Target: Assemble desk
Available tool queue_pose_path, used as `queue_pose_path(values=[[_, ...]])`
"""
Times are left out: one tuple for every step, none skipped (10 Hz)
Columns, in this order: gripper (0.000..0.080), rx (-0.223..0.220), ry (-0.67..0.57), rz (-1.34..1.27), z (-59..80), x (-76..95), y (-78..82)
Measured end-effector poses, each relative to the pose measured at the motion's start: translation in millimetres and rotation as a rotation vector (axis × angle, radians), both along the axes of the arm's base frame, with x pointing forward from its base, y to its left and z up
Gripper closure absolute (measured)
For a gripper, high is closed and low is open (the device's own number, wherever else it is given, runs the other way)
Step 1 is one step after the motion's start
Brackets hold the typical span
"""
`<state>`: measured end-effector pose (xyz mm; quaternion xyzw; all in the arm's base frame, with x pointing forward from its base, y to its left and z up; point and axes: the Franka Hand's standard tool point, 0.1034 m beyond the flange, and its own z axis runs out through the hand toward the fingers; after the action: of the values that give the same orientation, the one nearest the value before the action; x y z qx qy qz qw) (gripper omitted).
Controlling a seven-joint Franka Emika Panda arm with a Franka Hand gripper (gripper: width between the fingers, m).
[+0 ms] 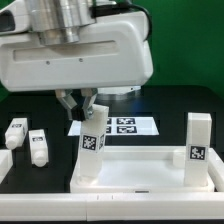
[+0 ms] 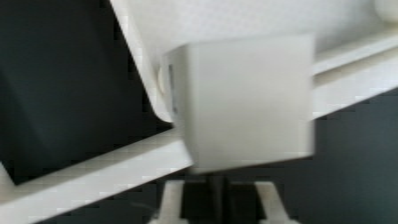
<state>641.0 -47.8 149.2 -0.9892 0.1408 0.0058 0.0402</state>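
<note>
Claw (image 1: 84, 104): seen with its fingers together, nothing clamped between them. It is poised at the upper end of the tilted leg, and contact with that leg cannot be told.
Claw in the wrist view (image 2: 214, 200): shown as a narrow dark tip with the leg's broad white face directly ahead of it.
Tilted leg (image 1: 92, 142) (image 2: 246, 100): a white block with a black-and-white tag. Its lower end is set at the desk top's corner toward 7 o'clock in the exterior view, and its upper end leans toward 1 o'clock.
Desk top (image 1: 140, 172) (image 2: 89, 168): a white rimmed tray lying flat on the surface, found at 6 o'clock in the exterior view.
Upright leg (image 1: 197, 138): stood at the desk top's corner toward 3 o'clock, with its tag facing the camera.
Loose legs: two tagged blocks (image 1: 15, 132) (image 1: 38, 147) lie side by side at 9 o'clock, apart from the desk top.
Marker board (image 1: 125, 126): laid flat behind the desk top, near the centre.
Surface (image 1: 45, 178): black.
Arm (image 1: 70, 50): its white body fills the 12 o'clock region.
</note>
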Motion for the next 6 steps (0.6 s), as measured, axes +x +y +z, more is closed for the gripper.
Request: queue_pose_path(values=[[0.0794, -0.006, -0.014, 0.075, 1.0, -1.2, -1.2], [0.0798, -0.007, -0.008, 0.059, -2.8, -1.4, -4.5], [0.0798, -0.007, -0.009, 0.061, -2.6, -1.1, -2.9], [0.0798, -0.007, -0.009, 0.062, -2.8, -1.2, -2.9], [0.0719, -0.007, -0.007, 0.06, -3.4, -1.7, -3.4], [0.0719, -0.007, 0.0, 0.045, -4.3, -3.9, -4.9]])
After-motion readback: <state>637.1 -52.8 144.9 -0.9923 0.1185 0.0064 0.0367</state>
